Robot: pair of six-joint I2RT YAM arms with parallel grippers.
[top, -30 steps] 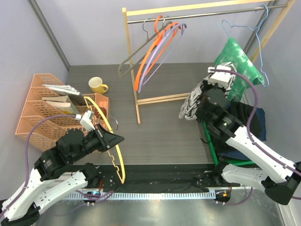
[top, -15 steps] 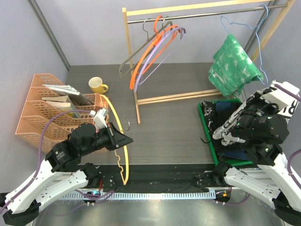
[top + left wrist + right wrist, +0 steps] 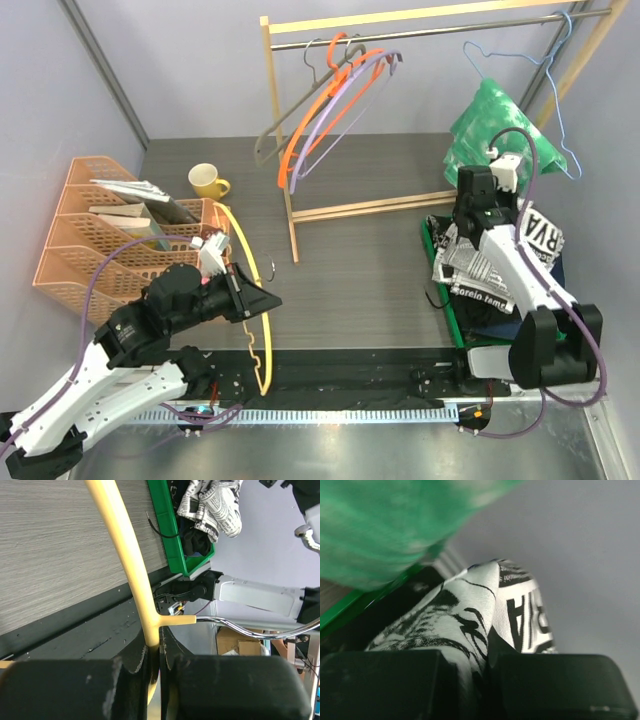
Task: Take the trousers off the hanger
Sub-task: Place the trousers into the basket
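On the right side of the table, your right gripper (image 3: 477,680) has its fingers clamped together on a fold of the newspaper-print trousers (image 3: 488,277). The cloth bunches up out of the jaws in the wrist view and hangs down over the green bin (image 3: 446,296). Darker garments lie under it in that bin, and you cannot make out from above how many there are. Just behind the bin, the green trousers (image 3: 497,125) are draped on the blue wire hanger (image 3: 548,70), which is hooked on the rail (image 3: 440,32) at its right end. Further left on the rail hang several bare hangers: orange, purple and grey.

On the left, your left gripper (image 3: 154,665) is pinched shut on the yellow hanger (image 3: 262,358), gripping its bar right beside the metal hook. The hanger is bare and stands over the near edge of the table. A yellow mug (image 3: 207,181) sits behind the orange file rack (image 3: 70,262) at the far left.
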